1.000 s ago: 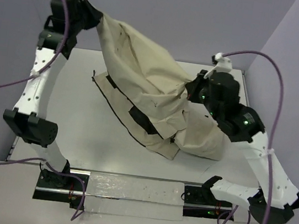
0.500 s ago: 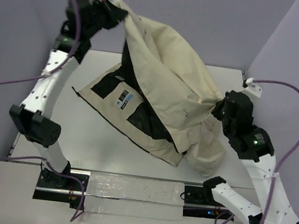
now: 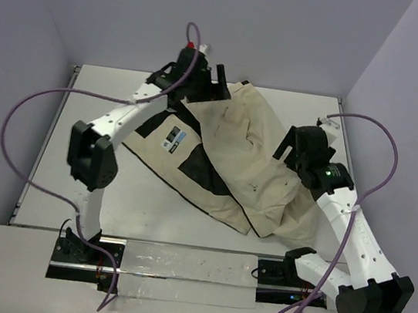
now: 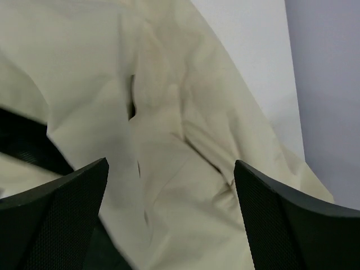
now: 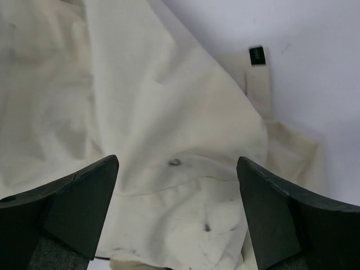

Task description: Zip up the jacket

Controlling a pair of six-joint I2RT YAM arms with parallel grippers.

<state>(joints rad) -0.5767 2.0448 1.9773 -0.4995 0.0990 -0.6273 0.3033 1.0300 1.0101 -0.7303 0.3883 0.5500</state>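
Two open grippers, one unzipped jacket

Jacket (image 3: 233,152) lies crumpled on the table (image 3: 154,215), middle to right. Left gripper (image 4: 170,166) and right gripper (image 5: 177,162) hover over it, fingers spread, holding nothing. Dark zipper edge (image 3: 181,188) runs diagonally, far-left to near-right, on the base side of both; right looks closer to its near end.

Jacket (image 3: 240,153) heap blocks centre; table (image 3: 140,205) strip passable near-left front.

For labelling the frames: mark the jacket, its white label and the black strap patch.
jacket (image 3: 250,143), top external view, beige outer panel.
white label (image 3: 173,137), top external view, its middle.
black patch (image 5: 256,55), right wrist view, its centre.
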